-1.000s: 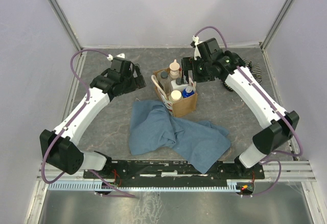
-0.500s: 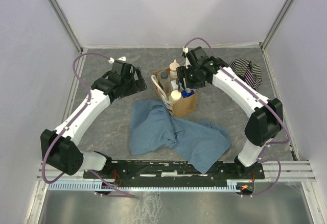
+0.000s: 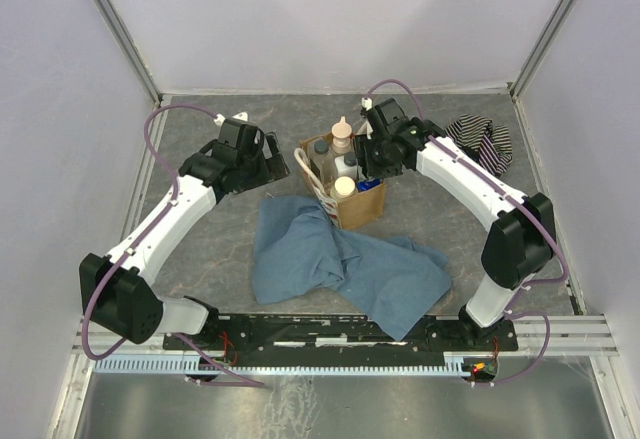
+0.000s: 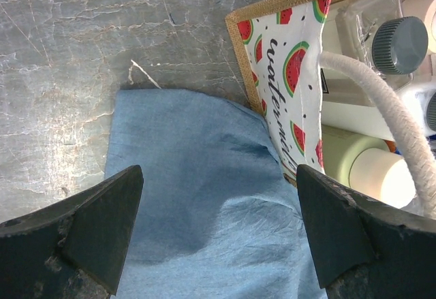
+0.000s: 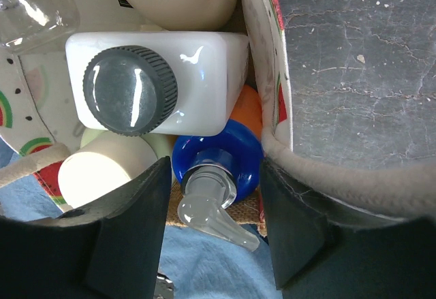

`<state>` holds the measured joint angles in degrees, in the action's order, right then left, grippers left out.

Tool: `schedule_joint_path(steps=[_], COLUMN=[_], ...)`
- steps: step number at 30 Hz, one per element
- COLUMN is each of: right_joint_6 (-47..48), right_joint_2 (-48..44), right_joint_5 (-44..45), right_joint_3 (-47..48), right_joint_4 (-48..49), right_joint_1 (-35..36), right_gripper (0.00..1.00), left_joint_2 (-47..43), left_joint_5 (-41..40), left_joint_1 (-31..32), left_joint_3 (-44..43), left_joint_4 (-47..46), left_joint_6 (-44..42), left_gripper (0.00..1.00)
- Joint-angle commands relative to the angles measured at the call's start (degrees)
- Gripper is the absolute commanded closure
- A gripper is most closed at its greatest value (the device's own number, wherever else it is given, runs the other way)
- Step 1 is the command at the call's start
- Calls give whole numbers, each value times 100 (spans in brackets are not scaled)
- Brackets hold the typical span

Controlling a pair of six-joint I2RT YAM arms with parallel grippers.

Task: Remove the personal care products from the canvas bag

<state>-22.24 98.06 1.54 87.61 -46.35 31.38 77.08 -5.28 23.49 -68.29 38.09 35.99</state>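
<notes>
The canvas bag (image 3: pixel 358 209) stands upright mid-table with several personal care products inside: a tan pump bottle (image 3: pixel 342 137), a cream-capped yellow-green bottle (image 3: pixel 343 187) and a dark-capped bottle (image 3: pixel 322 146). My right gripper (image 5: pixel 216 176) reaches into the bag's right side. Its jaws press both sides of the blue cap of the orange bottle (image 5: pixel 245 154), whose clear pump spout points toward me. A white square bottle with a dark cap (image 5: pixel 129 88) sits just behind. My left gripper (image 4: pixel 218 224) hangs wide open over the blue cloth, left of the bag's watermelon lining (image 4: pixel 286 60).
A large blue-grey cloth (image 3: pixel 340 259) lies crumpled in front of the bag. A striped cloth (image 3: pixel 482 141) sits at the back right. The bag's rope handle (image 5: pixel 340 176) lies against my right finger; the other loop (image 4: pixel 388 115) arches over the bottles.
My right arm lowered into the bag. Its jaws narrowed from wide open onto the blue cap. The left arm stayed put.
</notes>
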Motion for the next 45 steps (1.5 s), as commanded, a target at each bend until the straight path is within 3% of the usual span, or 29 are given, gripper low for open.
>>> schedule_joint_path(steps=[1,6,10,18,25,35,41,45], right_joint_6=[12,76,159,290,226,176,203,266], right_joint_2=[-227,-114,-118,-88,-224,-217,-274,-406], right_joint_5=[229,363,445,518,467,396,426,426], right_joint_3=[10,292,490,940,647,659,847,1077], right_joint_4=[39,-118,-158,-426,-244,-207,-288,-359], right_joint_1=[-17,-15,-15,-16,-16,-25,-16,-13], right_gripper=[47,63,68,70,72,73,74,74], left_joint_2=[-215,-193,-248,-756,-1022,-303,142,239], left_joint_5=[207,352,266,311,195,859,1082,1218], left_joint_1=[-6,-8,-5,-4,-6,17,25,43], left_joint_3=[24,62,42,-53,13,112,4,72], left_joint_4=[-169,-196,-248,-856,-1231,-1782,-1602,-1733], left_joint_6=[70,91,121,335,652,793,839,857], left_gripper=[0,0,0,1,3,4,11,28])
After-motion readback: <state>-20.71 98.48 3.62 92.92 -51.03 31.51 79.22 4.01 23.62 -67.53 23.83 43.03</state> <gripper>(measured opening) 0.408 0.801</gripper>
